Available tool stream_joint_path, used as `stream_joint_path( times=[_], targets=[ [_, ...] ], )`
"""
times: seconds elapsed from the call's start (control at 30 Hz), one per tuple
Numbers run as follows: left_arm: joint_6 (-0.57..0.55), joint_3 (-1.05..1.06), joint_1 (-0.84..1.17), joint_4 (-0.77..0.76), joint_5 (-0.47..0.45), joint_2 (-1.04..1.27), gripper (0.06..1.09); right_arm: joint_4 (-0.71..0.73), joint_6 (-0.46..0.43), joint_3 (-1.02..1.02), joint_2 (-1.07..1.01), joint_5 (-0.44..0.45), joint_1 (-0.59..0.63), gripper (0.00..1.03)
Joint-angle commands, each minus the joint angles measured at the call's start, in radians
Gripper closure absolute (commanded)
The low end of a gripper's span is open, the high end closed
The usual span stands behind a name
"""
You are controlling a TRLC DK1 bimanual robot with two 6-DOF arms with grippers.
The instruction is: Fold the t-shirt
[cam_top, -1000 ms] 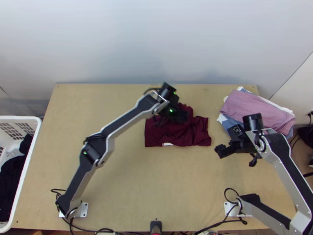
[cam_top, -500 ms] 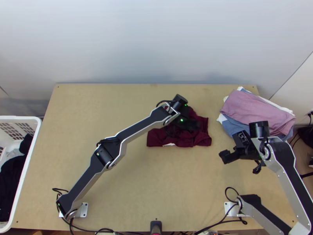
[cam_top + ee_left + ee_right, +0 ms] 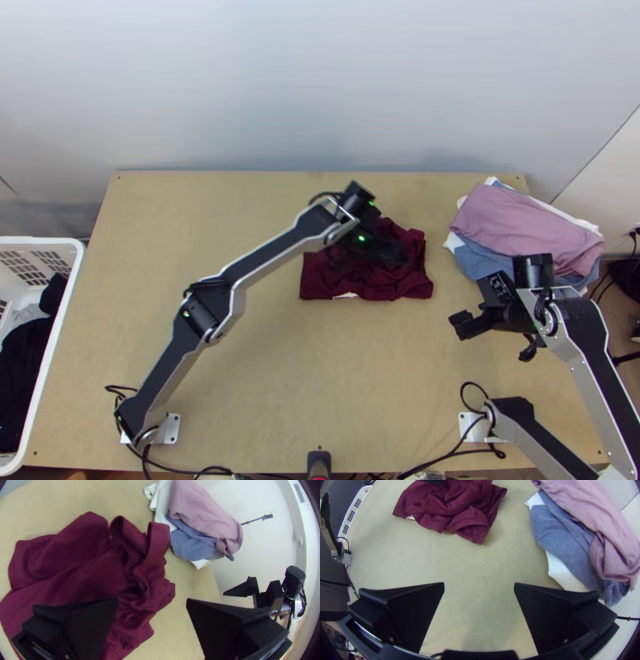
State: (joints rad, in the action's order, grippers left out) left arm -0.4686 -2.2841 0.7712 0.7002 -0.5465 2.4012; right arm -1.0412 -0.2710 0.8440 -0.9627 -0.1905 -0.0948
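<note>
Desk (image 3: 264, 384) carries our work. Left arm (image 3: 270, 253) has just shifted slightly toward 10 o'clock. Maroon t-shirt (image 3: 326, 278) lies bunched, 1 o'clock from desk centre; we likely need fresh grip. Left pincer (image 3: 152, 600) spreads open above it; right pincer (image 3: 479, 583), open, empty, sits toward shirt's 4 o'clock.

Lt wood tbl (image 3: 240, 384) w/ pale grey wall (image 3: 320, 80) behind
</note>
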Motion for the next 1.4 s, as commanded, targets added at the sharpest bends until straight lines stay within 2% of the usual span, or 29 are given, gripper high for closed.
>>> stream_joint_path(
  times=[0.0,0.07,0.13,0.2,0.3,0.43,0.57,0.63,0.73,0.77,0.93,1.1,1.37],
  targets=[
    [0.206,0.026,-0.085,0.246,0.002,-0.102,0.10,-0.005,0.003,0.009,0.007,0.000,-0.003,0.06],
    [0.251,0.074,-0.116,0.306,0.026,-0.148,0.11,-0.003,0.003,0.020,-0.004,-0.001,-0.003,0.06],
    [0.258,0.137,-0.135,0.331,0.131,-0.189,0.11,0.013,0.010,0.032,-0.022,-0.001,-0.014,0.10],
    [0.262,0.218,-0.138,0.320,0.235,-0.232,0.17,0.047,0.021,0.043,-0.044,-0.001,-0.045,0.18],
    [0.251,0.337,-0.135,0.257,0.255,-0.295,0.19,0.125,0.033,0.064,-0.100,-0.001,-0.082,0.34],
    [0.205,0.437,-0.116,0.170,0.269,-0.349,0.38,0.256,0.050,0.092,-0.202,-0.001,-0.135,0.59],
    [0.150,0.540,-0.122,0.027,0.275,-0.376,0.65,0.351,0.053,0.139,-0.304,-0.001,-0.203,0.85],
    [0.143,0.554,-0.124,-0.011,0.276,-0.367,0.83,0.400,0.052,0.165,-0.352,-0.001,-0.232,0.95],
    [0.131,0.555,-0.118,-0.045,0.298,-0.344,1.04,0.431,0.065,0.213,-0.435,-0.001,-0.261,0.97],
    [0.131,0.554,-0.115,-0.053,0.299,-0.335,1.04,0.431,0.067,0.231,-0.465,-0.003,-0.270,0.99],
    [0.133,0.532,-0.104,-0.080,0.318,-0.270,1.04,0.461,0.065,0.320,-0.599,-0.012,-0.318,1.00],
    [0.136,0.503,-0.105,-0.084,0.378,-0.217,1.04,0.498,0.067,0.392,-0.739,-0.070,-0.347,1.00],
    [0.142,0.491,-0.115,-0.084,0.405,-0.192,1.04,0.509,0.075,0.474,-0.912,-0.113,-0.376,1.00]
  ],
)
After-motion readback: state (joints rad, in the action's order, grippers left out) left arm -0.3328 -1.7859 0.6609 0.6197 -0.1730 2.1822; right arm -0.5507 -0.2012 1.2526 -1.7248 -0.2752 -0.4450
